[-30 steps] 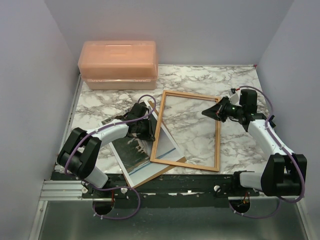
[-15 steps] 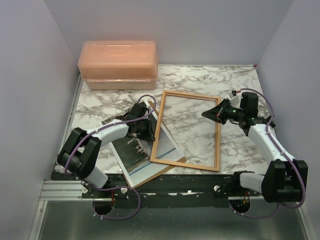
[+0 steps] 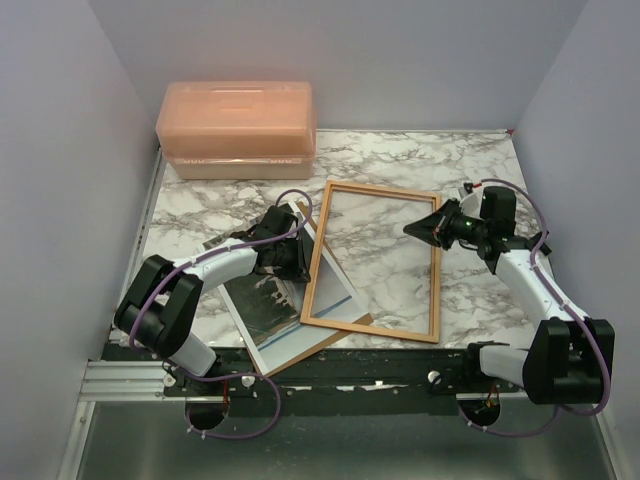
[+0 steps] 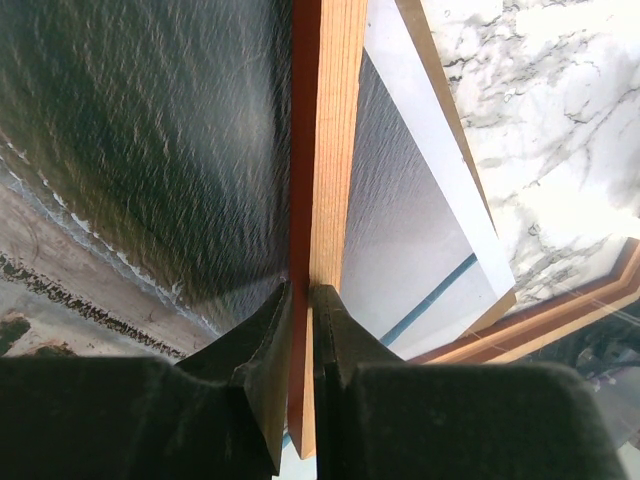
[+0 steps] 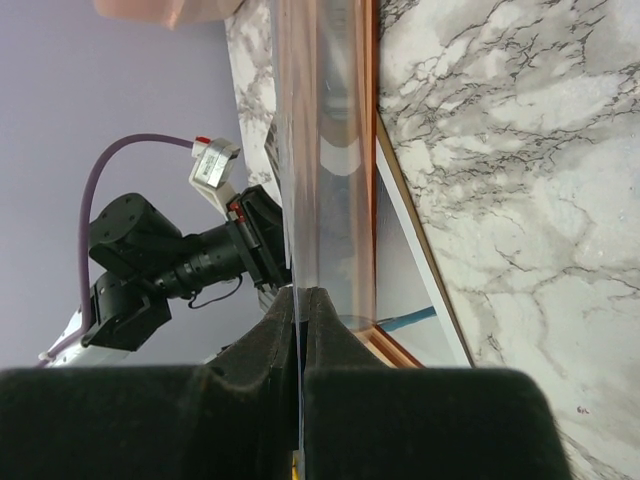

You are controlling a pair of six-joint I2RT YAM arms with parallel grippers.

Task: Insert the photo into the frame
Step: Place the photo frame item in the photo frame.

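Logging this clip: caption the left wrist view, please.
Left hand clamps the frame by one rail, the photo lying beneath it.

No legible text or labels anywhere

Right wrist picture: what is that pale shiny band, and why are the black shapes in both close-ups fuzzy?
Right wrist view: a clear sheet seen nearly edge-on, catching glare; the right gripper pinching it sits too close to focus. Left wrist view: the left gripper on the frame blurs likewise; the marble table looks washed out. Top view: evenly lit, sharp.
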